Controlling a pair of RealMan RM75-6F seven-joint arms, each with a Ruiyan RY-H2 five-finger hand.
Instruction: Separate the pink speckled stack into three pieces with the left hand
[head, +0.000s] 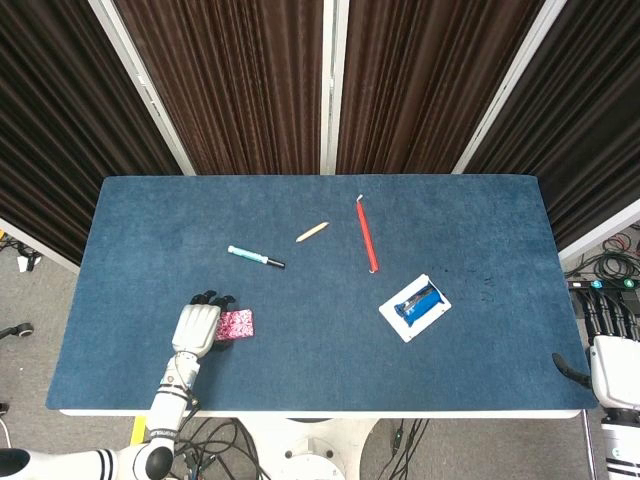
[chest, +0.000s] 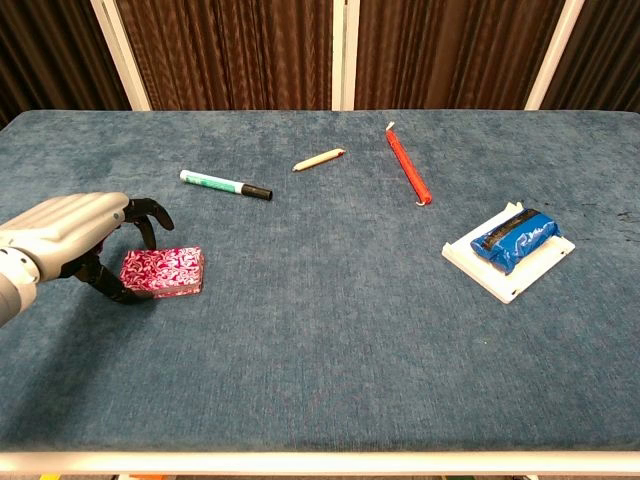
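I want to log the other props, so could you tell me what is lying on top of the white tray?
A blue packet with a dark band lies on the white tray, leaving the tray's rim bare around it. Whatever sits beneath the packet is covered and cannot be seen.

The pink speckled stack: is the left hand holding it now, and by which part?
It cannot be told: the left hand curls at the left end of the pink speckled stack, which lies on the table.
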